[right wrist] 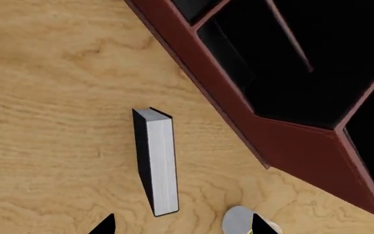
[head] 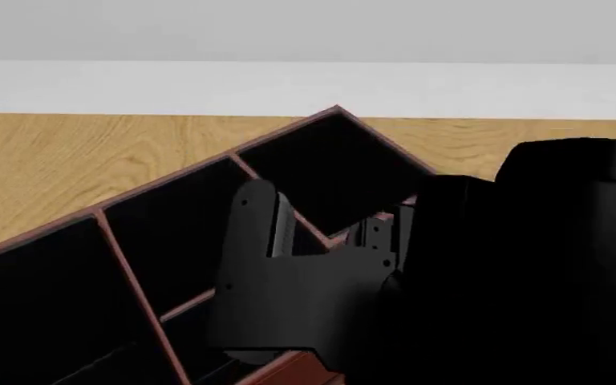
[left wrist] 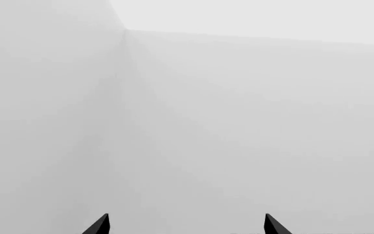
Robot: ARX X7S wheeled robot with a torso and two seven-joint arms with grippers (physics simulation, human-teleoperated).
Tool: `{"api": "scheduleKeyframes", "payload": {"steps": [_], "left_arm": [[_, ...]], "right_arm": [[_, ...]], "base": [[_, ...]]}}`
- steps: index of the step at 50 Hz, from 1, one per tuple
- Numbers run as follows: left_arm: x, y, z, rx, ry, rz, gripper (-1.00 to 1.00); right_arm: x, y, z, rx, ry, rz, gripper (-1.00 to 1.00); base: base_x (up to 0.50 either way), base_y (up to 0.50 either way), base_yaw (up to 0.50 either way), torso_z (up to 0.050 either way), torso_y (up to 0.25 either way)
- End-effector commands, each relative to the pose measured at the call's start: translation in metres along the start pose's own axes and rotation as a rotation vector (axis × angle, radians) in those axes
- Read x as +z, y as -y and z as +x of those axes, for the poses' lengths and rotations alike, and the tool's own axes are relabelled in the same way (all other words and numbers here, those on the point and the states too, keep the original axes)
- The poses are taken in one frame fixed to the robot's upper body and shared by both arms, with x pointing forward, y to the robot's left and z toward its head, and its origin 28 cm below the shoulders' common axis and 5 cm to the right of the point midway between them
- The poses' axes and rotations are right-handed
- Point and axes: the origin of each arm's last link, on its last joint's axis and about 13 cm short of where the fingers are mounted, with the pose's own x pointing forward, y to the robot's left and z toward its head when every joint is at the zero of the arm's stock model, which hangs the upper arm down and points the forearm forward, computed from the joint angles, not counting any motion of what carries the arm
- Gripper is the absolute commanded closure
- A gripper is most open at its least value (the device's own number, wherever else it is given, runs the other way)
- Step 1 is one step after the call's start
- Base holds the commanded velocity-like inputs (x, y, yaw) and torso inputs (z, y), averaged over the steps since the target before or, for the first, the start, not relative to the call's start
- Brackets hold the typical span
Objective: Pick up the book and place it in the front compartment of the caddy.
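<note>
In the right wrist view the black book [right wrist: 156, 161] stands on edge on the wooden table, its white page edge facing the camera, a short way from the dark-red caddy [right wrist: 265, 131]. My right gripper [right wrist: 181, 225] hovers open above the book's near end, its two dark fingertips wide apart with nothing between them. In the head view the caddy [head: 169, 196] lies at an angle with its black sections showing, and my right arm [head: 319, 297] covers its near right part. The book is hidden there. My left gripper [left wrist: 187, 224] is open and faces only a pale wall.
A white-and-yellow mug [right wrist: 242, 222] sits on the table right by my right gripper's fingertip, close to the book's near end. The wooden table [head: 51, 160] runs back to a white wall behind the caddy.
</note>
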Motion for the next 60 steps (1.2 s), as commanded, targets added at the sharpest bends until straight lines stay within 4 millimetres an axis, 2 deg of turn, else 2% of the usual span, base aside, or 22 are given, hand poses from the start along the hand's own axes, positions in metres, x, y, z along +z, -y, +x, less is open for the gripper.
{"api": "scheduleKeyframes", "payload": {"steps": [1, 11, 31, 40, 60], "left_arm": [[-0.001, 0.001, 0.001, -0.005, -0.005, 0.0, -1.0], [-0.001, 0.001, 0.001, -0.004, -0.005, 0.001, -1.0], [-0.001, 0.001, 0.001, -0.004, -0.003, -0.001, -1.0], [-0.001, 0.001, 0.001, -0.007, -0.004, -0.001, -1.0], [0.0, 0.001, 0.001, -0.004, -0.001, -0.003, -1.0]], "right_arm": [[-0.009, -0.006, 0.033, 0.068, -0.006, 0.022, -1.0], [-0.021, -0.008, 0.057, 0.104, -0.057, 0.034, -1.0], [-0.029, -0.005, 0.087, 0.132, -0.127, 0.026, -1.0], [-0.027, 0.003, 0.098, 0.106, -0.163, -0.004, -1.0], [-0.025, 0.006, 0.121, 0.109, -0.175, -0.05, -1.0]], "base": [[0.0, 0.0, 0.0, 0.0, 0.0], [0.0, 0.0, 0.0, 0.0, 0.0], [0.0, 0.0, 0.0, 0.0, 0.0], [0.0, 0.0, 0.0, 0.0, 0.0], [0.0, 0.0, 0.0, 0.0, 0.0]]}}
